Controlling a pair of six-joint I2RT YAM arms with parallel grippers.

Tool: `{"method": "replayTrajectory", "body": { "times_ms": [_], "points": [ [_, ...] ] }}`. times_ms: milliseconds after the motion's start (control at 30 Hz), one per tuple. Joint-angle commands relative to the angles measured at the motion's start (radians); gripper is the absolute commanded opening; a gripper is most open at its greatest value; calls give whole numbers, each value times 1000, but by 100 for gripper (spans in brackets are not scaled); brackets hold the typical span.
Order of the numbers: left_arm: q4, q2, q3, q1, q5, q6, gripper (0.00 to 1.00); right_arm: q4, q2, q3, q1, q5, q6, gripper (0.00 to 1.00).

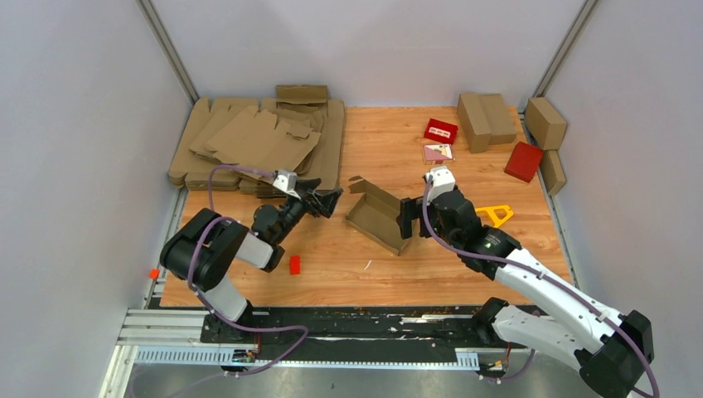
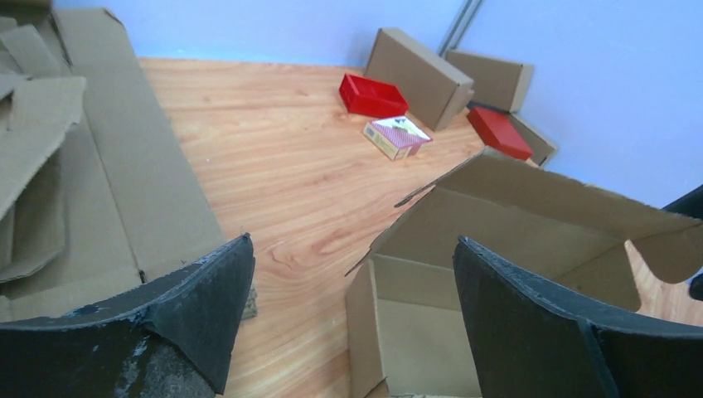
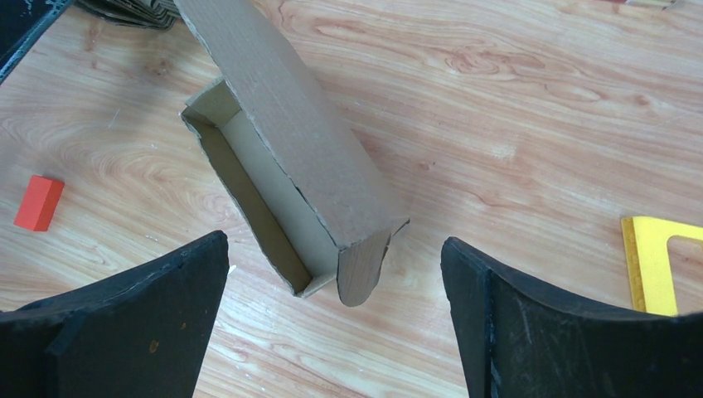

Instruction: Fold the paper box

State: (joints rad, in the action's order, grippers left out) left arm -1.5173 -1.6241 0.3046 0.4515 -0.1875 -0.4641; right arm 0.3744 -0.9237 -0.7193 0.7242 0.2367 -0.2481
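Seen from overhead, my right end effector (image 1: 408, 220) hides the near end of the paper box (image 1: 375, 217). My left wrist view cuts off the box's lower edge, and my right wrist view cuts off the yellow frame (image 3: 663, 265) beside my right finger. Both end effectors are released, fingers spread wide, holding nothing. The half-folded box lies on the worktop (image 1: 464, 178) between them, just ahead of my left end effector (image 1: 328, 201) and directly before my right, touching neither finger.
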Motion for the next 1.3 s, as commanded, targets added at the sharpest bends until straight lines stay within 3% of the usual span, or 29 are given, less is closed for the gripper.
{"method": "replayTrajectory", "body": {
  "times_ms": [0, 133, 200, 300, 567, 767, 900, 1100, 1267],
  "points": [
    [-81, -31, 49, -4, -20, 30, 90, 35, 18, -5, -4, 22, -92, 100],
    [-8, -74, 116, -2, -62, 46, 68, 13, 11, 18, -4, 0, -166, 100],
    [-55, -124, 132, 0, -79, 31, 61, -1, 3, 25, -4, -6, -212, 97],
    [-88, -195, 168, 13, -113, 27, 58, -19, -25, 28, -5, -1, -289, 91],
    [-89, -273, 218, 50, -113, 81, 66, -23, -89, -5, -4, 19, -354, 72],
    [-88, -299, 254, 53, -168, 60, 68, -33, -120, -27, -4, 24, -364, 67],
    [-87, -313, 271, 59, -203, 39, 57, -34, -135, -36, -4, 32, -360, 62],
    [-87, -293, 243, 75, -228, 30, 34, -35, -145, -53, -5, 26, -363, 51],
    [-71, -259, 210, 86, -223, 45, 26, -57, -162, -59, -5, 18, -363, 45]
  ]
}}
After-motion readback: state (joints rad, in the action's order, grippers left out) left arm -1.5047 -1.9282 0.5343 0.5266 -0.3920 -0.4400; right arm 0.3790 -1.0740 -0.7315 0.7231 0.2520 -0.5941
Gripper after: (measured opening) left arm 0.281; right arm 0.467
